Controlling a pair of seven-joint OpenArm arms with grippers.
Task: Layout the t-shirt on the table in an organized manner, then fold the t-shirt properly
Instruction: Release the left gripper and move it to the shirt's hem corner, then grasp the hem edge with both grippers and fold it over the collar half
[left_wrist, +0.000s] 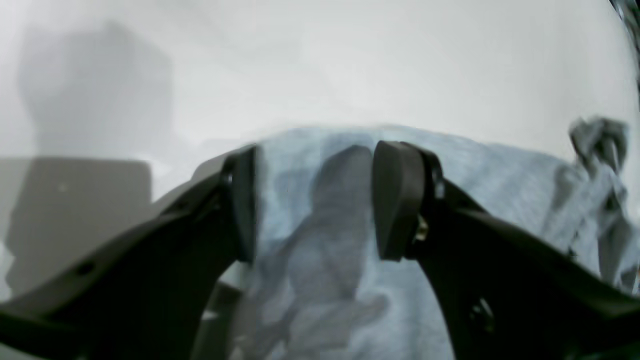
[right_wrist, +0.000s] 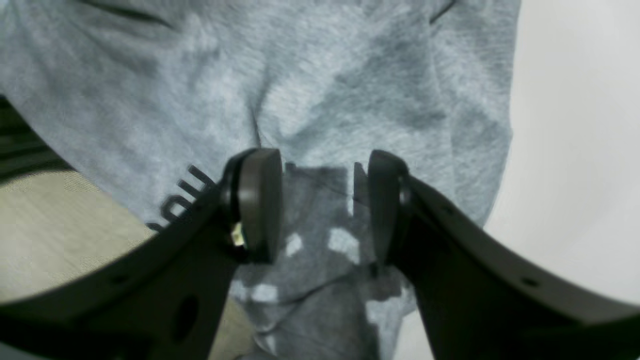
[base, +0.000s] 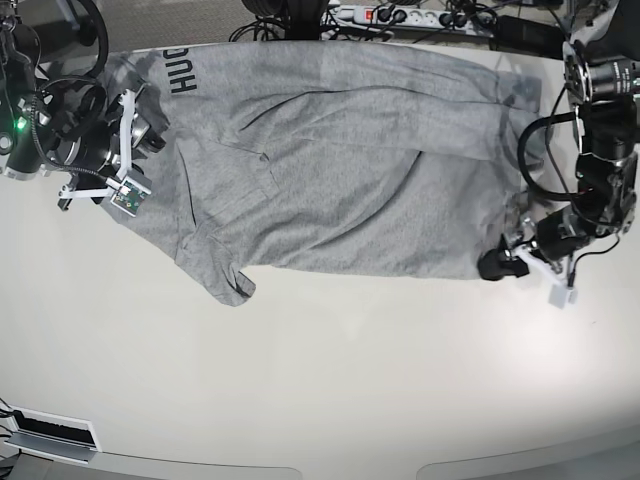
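Observation:
The grey t-shirt (base: 340, 170) lies spread and creased across the far half of the off-white table (base: 320, 380), black lettering (base: 183, 70) at its far left edge. My left gripper (base: 492, 266) sits low at the shirt's near right corner. In the left wrist view it (left_wrist: 312, 200) stands open over a fabric edge (left_wrist: 490, 175), bare table (left_wrist: 350, 60) beyond. My right gripper (base: 150, 135) is at the shirt's left edge. The right wrist view shows it (right_wrist: 320, 205) open well above the cloth (right_wrist: 325, 75), lettering (right_wrist: 185, 200) beside its left finger. Neither holds anything.
A power strip (base: 420, 15) and cables run along the table's back edge. A white slotted unit (base: 50, 430) sits at the front left corner. Beige floor (right_wrist: 50, 225) shows past the table edge under the shirt's lettered end.

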